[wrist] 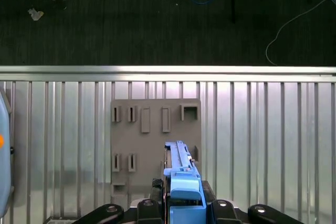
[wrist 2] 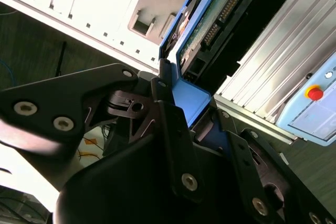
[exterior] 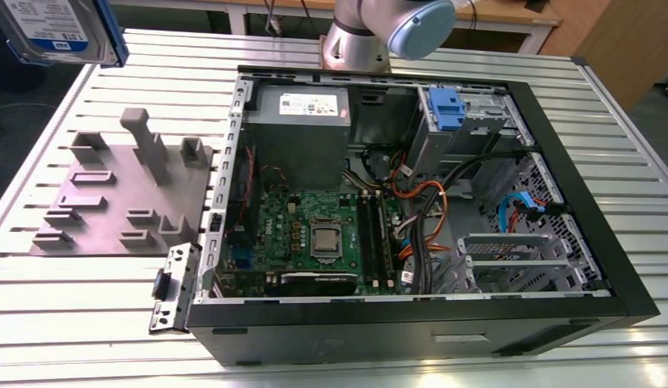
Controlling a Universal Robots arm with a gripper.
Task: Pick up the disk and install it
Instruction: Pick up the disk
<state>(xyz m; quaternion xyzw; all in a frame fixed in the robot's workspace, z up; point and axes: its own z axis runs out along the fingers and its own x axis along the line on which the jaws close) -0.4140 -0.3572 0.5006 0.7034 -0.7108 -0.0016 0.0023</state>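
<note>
The disk point(exterior: 56, 31), a silver-grey drive with a white-and-blue label in a bright blue bracket, hangs high in the air at the exterior view's far left corner, above the table edge. In the second wrist view my gripper point(wrist 2: 192, 101) is shut on the blue bracket, and the disk point(wrist 2: 216, 20) shows its green circuit board side. In the first wrist view the disk point(wrist: 180, 165) stands edge-on between the black fingers point(wrist: 148, 207) of my gripper point(wrist: 185, 203), above the grey fixture plate point(wrist: 155, 135).
An open computer case point(exterior: 593, 202) lies on the slatted aluminium table point(exterior: 75, 283), with a drive bay and blue tab point(exterior: 447, 109) at its far corner. The grey fixture plate point(exterior: 113, 198) sits to the exterior view's left of the case. The arm's base point(exterior: 361, 40) stands behind it.
</note>
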